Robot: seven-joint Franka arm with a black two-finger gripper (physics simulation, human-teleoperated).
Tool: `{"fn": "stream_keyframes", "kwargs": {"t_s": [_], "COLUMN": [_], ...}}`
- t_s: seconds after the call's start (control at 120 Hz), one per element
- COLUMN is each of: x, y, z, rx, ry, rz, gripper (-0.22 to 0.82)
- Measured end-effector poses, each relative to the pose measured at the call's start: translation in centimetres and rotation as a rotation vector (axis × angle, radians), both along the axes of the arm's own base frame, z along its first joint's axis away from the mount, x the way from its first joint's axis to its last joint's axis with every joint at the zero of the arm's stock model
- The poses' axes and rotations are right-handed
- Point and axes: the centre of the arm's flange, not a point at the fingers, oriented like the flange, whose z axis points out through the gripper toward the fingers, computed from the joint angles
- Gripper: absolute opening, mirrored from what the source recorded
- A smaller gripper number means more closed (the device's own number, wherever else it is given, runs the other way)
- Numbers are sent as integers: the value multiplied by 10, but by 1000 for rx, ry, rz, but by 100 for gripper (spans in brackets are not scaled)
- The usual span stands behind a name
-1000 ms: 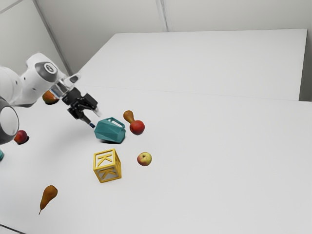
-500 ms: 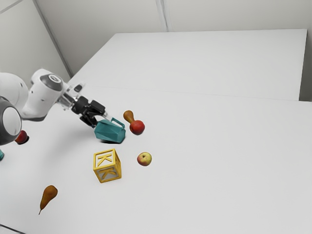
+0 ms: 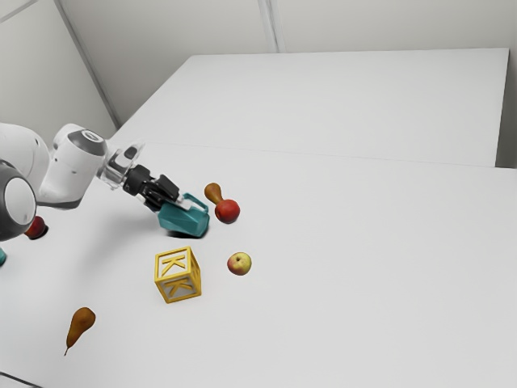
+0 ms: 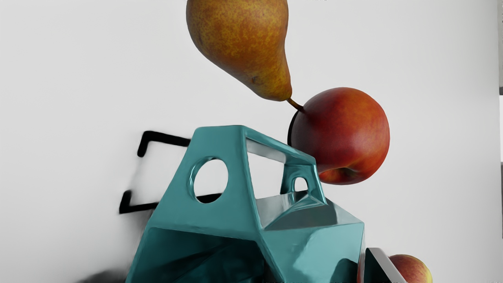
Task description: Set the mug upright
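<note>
Showing a white robot arm (image 3: 73,166) over a white desk (image 3: 363,259), reaching in from the exterior view's left. Having just carried the black pincer (image 3: 175,204) lower and farther forward, now bringing it right up against a teal mug (image 3: 184,222). Also showing a very slight shift of the mug toward the exterior view's right, probably being nudged on contact. Still lying on its side on the desk, not standing upright; holding its angular handle (image 4: 235,173) up and away from the pincer. Not being able to tell whether the pincer is spread or already pinching the mug, its grip being partly hidden by the mug itself.

Moving, it seems, from approach toward grasp, and so nearing the turn meant for setting the mug upright. Probably needing a sure hold before any lifting or tipping, and risking rolling or pushing the mug without one.

Keeping their places meanwhile: beyond the mug, a brown pear (image 3: 213,192) and a red peach (image 3: 227,212) close together; nearer the viewer, a yellow letter block (image 3: 178,275) and a yellow-red apple (image 3: 239,263). Possibly crowding the mug's turn on the peach's side.
</note>
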Motion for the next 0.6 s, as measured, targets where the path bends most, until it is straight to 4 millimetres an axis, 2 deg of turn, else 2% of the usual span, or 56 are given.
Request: {"fn": "stream_keyframes", "kwargs": {"t_s": [0.1,0.333,0.433,0.6], "x": [0,-15,-21,-22], "y": [0,2,0,-7], "z": [1,19,35,73], "rx": [1,6,14,47], "ry": [-10,-31,-50,-107], "rz": [-7,-5,-9,-31], "gripper": [1,-11,-14,-15]}}
